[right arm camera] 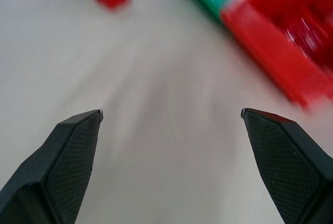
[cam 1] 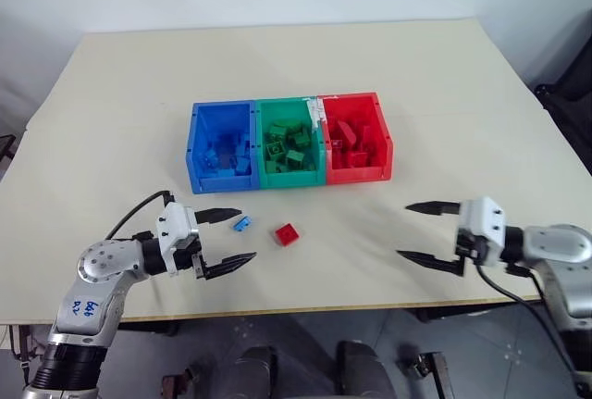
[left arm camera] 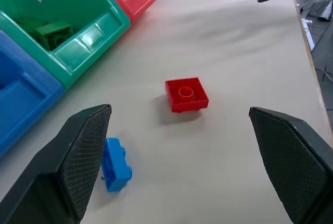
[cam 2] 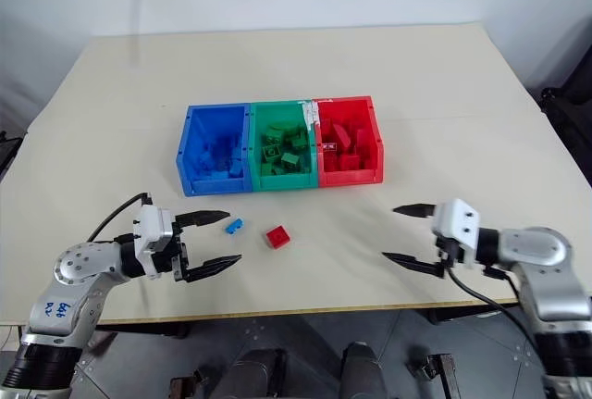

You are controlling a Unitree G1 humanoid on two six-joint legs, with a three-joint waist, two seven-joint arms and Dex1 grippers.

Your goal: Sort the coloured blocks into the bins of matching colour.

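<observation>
A pale cream bench point(cam 1: 388, 66) is filling most of the scene, with a plain light wall standing behind its far edge and a grey floor showing below its near edge. The three joined bins are sitting in a row near the middle of the bench: the blue bin point(cam 1: 198, 144) on the robot's left, the green bin point(cam 1: 260, 130) in the middle and the red bin point(cam 1: 385, 144) on the right, each already holding blocks of its own colour.

Two blocks are lying loose on the bench in front of the bins. The small blue block point(cam 1: 241, 224) is resting just beside the far finger of the left claw point(cam 1: 229, 240), and the red block point(cam 1: 287, 233) is lying a little further toward the middle, ahead of that claw's open jaws. The left claw is gaping wide, level with the bench and gripping nothing.

The right claw point(cam 1: 433, 234) is hovering near the front edge on the robot's right, well apart from both loose blocks, its jaws spread wide and empty.
</observation>
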